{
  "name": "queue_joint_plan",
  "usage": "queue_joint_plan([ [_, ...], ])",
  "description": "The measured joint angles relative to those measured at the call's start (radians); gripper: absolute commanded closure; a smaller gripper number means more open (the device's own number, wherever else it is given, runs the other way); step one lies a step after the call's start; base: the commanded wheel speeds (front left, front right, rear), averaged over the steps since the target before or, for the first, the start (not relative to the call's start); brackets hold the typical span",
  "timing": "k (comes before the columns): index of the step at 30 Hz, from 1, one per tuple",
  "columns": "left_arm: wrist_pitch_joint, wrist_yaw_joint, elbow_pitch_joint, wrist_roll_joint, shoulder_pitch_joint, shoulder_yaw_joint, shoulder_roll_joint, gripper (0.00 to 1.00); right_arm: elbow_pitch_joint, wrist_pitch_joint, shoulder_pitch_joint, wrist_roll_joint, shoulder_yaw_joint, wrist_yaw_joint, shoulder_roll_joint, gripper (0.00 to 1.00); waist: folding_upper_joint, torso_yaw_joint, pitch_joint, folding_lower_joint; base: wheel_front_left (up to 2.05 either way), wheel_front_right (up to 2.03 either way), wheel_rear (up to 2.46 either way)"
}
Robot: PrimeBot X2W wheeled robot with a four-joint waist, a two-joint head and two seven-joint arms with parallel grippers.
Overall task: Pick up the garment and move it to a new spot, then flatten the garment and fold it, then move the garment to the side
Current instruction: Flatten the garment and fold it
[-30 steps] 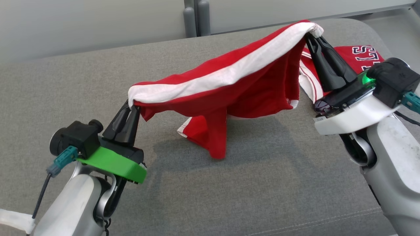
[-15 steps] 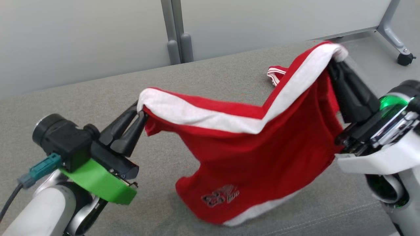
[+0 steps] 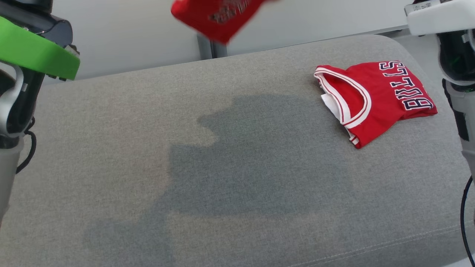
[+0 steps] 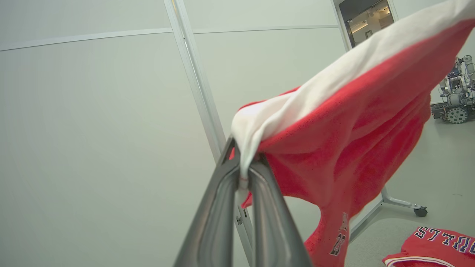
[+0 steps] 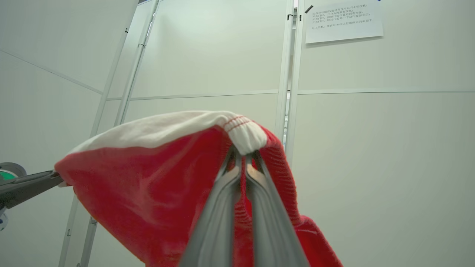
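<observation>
Two clamps on the white side stripe: left gripper (image 4: 243, 163) pinches one end, right gripper (image 5: 241, 154) the other. Shorts (image 3: 215, 11) hang well above the cushion (image 3: 222, 167), long axis left-right, both arms equally near. Jersey (image 3: 374, 100) lies at the cushion's right end.

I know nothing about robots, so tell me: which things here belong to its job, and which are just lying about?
In the job: red garment, held up by the left gripper and right gripper; grey cushion below.
Lying about: folded Bulls jersey; wall notice; small wheeled machine.
</observation>
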State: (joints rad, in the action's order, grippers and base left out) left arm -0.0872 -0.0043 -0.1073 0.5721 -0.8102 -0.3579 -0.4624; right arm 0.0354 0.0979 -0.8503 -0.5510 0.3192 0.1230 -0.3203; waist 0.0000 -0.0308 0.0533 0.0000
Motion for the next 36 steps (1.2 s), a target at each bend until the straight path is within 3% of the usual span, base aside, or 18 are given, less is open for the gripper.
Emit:
queue_joint_plan([
  [4,-0.007,-0.006,0.011,-0.039,0.001,-0.061,0.005,1.0,-0.062,-0.012,0.041,-0.007,0.061,0.0,0.004,1.0,0.0,0.018,0.007,0.0,0.0,0.0,0.0],
  [11,-0.027,-0.009,0.182,-0.068,0.413,-0.261,0.015,1.0,-0.3,-0.1,0.439,-0.097,0.228,0.0,0.015,1.0,0.0,0.031,0.056,0.0001,0.0,0.0,0.0],
  [14,-0.021,0.002,0.278,-0.075,0.528,-0.313,0.051,1.0,-0.374,-0.1,0.53,-0.109,0.261,0.0,0.031,1.0,0.0,0.035,0.08,0.0,0.0,0.0,0.0],
  [20,0.064,0.041,0.347,-0.073,0.57,-0.286,0.103,1.0,-0.397,-0.057,0.522,-0.124,0.303,0.0,0.073,1.0,0.0,0.033,0.12,0.0001,0.0,0.0,0.0],
  [26,0.143,0.058,0.366,-0.111,0.563,-0.284,0.117,1.0,-0.392,-0.001,0.489,-0.028,0.401,0.0,-0.018,1.0,0.0,0.03,0.113,0.0,0.0,0.0,0.0],
  [36,0.229,0.086,0.413,-0.129,0.655,-0.295,0.128,1.0,-0.406,0.09,0.578,-0.01,0.422,0.0,-0.062,1.0,0.0,0.048,0.06,0.0,0.0,0.0,0.0],
])
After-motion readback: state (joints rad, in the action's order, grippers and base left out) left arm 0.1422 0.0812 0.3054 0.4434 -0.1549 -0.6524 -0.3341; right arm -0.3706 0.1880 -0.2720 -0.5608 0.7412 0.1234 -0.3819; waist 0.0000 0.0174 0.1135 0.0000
